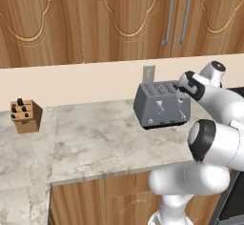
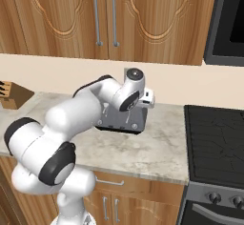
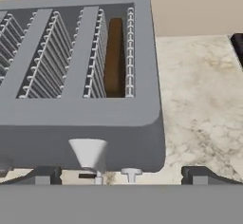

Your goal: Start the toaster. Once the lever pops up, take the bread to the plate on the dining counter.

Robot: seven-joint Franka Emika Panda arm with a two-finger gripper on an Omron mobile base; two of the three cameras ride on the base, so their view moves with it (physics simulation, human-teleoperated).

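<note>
We see the grey four-slot toaster (image 1: 162,104) standing on the marbled worktop (image 1: 95,143) against the pale back wall, below the wooden wall cabinets (image 1: 95,19), with a wall outlet (image 1: 148,72) just behind it. Our arm reaches over the toaster's right end, and the gripper (image 3: 121,178) hangs above the front edge with its fingertips (image 3: 197,175) spread wide apart, holding nothing. Looking down from the hand, we find the bread (image 3: 115,57), a dark-brown slice, standing upright in the rightmost slot, and a pale lever (image 3: 89,154) on the toaster's front face just below it. A wooden knife block (image 1: 26,116) sits well apart to the left, and a black stovetop (image 2: 214,143) lies to the toaster's right.
</note>
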